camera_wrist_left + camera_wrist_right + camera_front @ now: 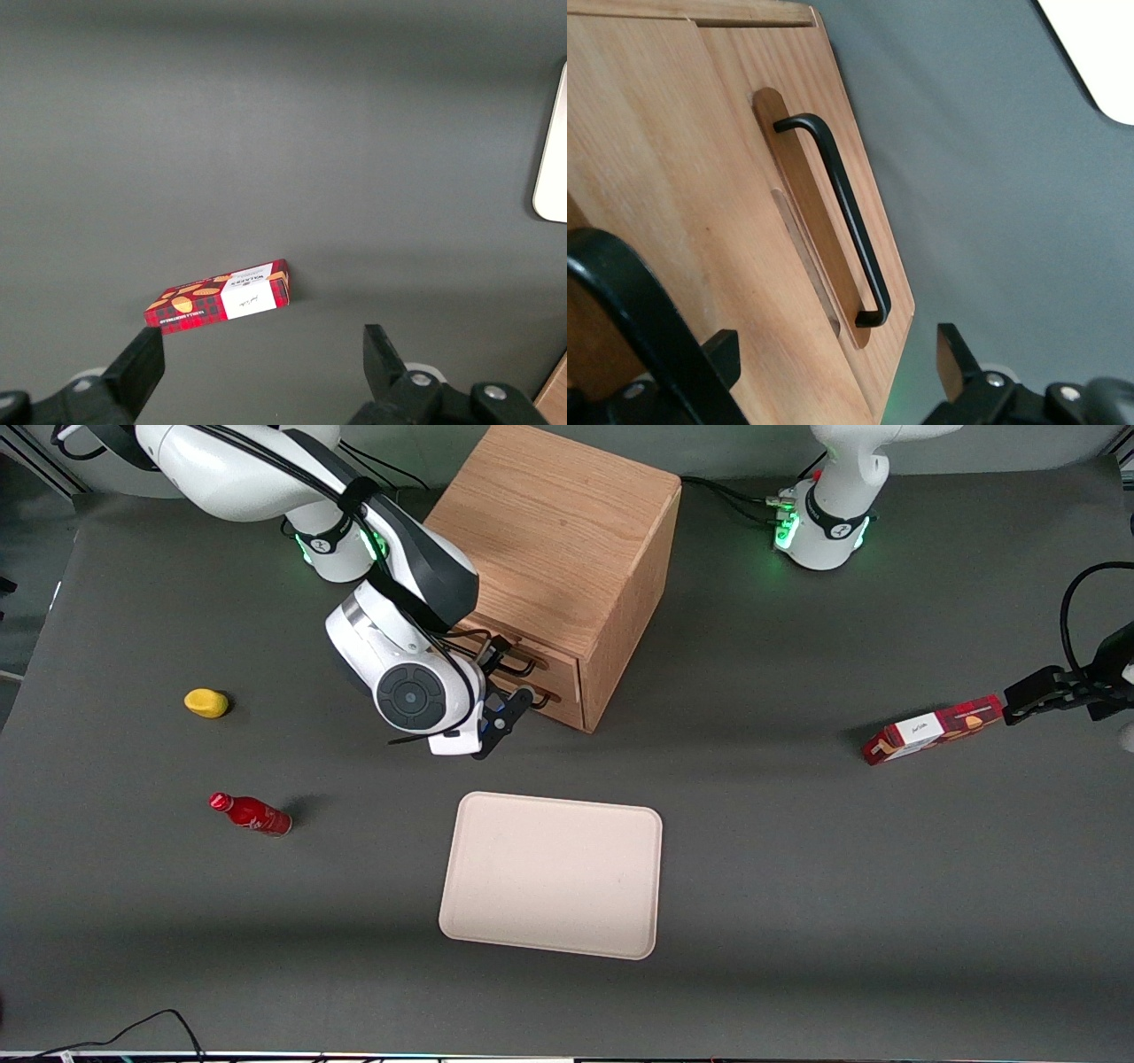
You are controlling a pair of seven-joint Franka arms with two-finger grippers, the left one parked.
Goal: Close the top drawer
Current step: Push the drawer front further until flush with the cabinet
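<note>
The wooden cabinet (567,558) sits at the table's (797,868) edge farthest from the front camera, about midway along it. Its top drawer (532,657) looks nearly flush with the cabinet face, directly above the lower drawer (744,221), whose black handle (837,212) fills my wrist view; I cannot see inside either. The cream tray (551,874) lies empty near the table's middle, nearer the camera than the cabinet. My arm reaches down from the working arm's corner, wrist bent toward the drawer fronts. My gripper (507,713) hovers just in front of them, fingers (954,359) spread apart and holding nothing.
</note>
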